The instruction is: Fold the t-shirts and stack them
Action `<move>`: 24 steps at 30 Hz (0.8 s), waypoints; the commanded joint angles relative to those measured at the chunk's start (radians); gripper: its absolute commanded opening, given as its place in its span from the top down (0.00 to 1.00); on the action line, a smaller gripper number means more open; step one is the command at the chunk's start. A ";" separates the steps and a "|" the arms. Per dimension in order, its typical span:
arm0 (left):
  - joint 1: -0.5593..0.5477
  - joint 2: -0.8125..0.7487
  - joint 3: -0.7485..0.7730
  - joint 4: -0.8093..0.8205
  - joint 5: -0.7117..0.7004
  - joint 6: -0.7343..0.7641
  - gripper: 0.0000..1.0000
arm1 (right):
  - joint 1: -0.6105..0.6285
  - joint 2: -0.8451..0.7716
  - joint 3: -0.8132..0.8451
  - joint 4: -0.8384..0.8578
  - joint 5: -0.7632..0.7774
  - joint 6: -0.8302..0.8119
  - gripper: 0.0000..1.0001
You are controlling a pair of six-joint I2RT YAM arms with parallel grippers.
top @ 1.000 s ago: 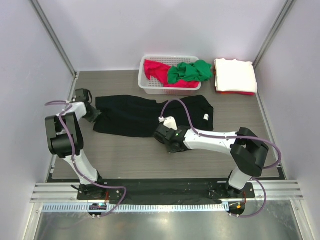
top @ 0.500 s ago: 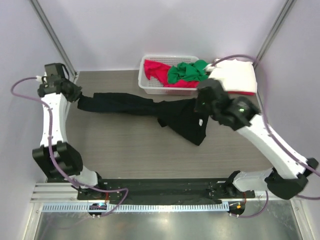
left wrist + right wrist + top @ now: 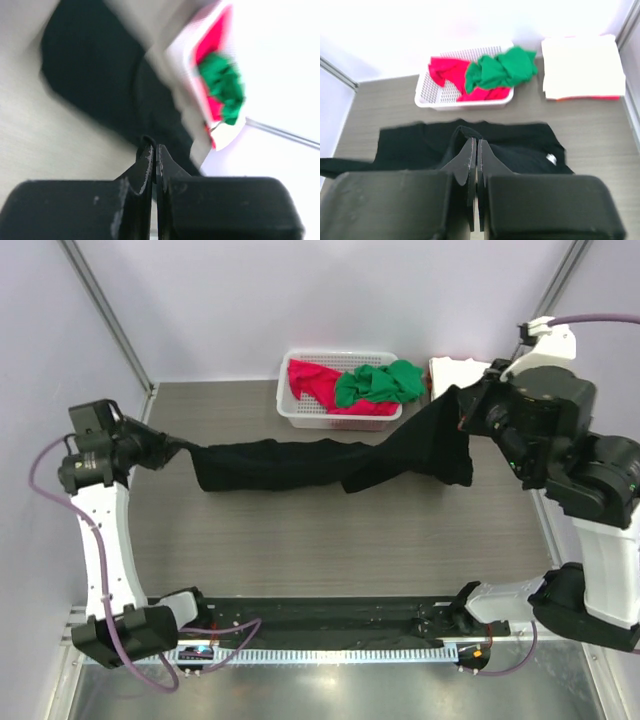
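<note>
— How does the black t-shirt (image 3: 300, 465) look right now?

— Plain, dark and wrinkled, pulled out long between my two tools. It sags in the middle, where a bunched fold droops toward the bench (image 3: 330, 540). I can't tell whether it touches the wood there.

— And your grip?

— My left tool (image 3: 172, 449) is pinched fully shut on one end, over the bench's left side. My right tool (image 3: 464, 406) is pinched shut on the other end, raised high on the right.

— Where are the other shirts?

— A red t-shirt (image 3: 308, 380) and a green t-shirt (image 3: 378, 382) lie crumpled in the white basket (image 3: 292, 416) at the back — green partly over red. Just right of the basket a white t-shirt (image 3: 470, 368) sits folded flat, with a red edge showing beneath it.

— Any writing?

— Only a small white tag (image 3: 550, 158) on the black cloth, seen from my right wrist — too small to read.
</note>
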 commanded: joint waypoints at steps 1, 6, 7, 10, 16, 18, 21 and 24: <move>-0.018 -0.091 0.239 -0.045 -0.081 0.056 1.00 | 0.002 -0.065 0.080 0.070 -0.004 -0.134 0.99; -0.024 -0.162 0.407 -0.124 -0.136 0.007 1.00 | 0.003 -0.194 0.075 0.202 -0.177 -0.260 0.99; -0.026 -0.169 0.449 -0.135 -0.154 0.007 1.00 | 0.002 -0.215 0.075 0.222 -0.267 -0.276 0.99; -0.026 -0.175 0.657 -0.212 -0.219 0.015 1.00 | -0.003 -0.295 0.086 0.302 -0.437 -0.320 0.99; -0.033 -0.279 0.890 -0.185 -0.340 0.045 1.00 | -0.096 -0.370 0.181 0.388 -0.672 -0.365 0.99; -0.044 -0.313 0.900 -0.145 -0.412 0.068 1.00 | -0.133 -0.372 0.227 0.388 -0.732 -0.366 0.99; -0.075 -0.346 0.922 -0.082 -0.478 0.080 1.00 | -0.164 -0.369 0.274 0.400 -0.746 -0.368 0.99; -0.096 -0.320 0.925 -0.042 -0.495 0.082 1.00 | -0.210 -0.343 0.272 0.440 -0.694 -0.395 0.99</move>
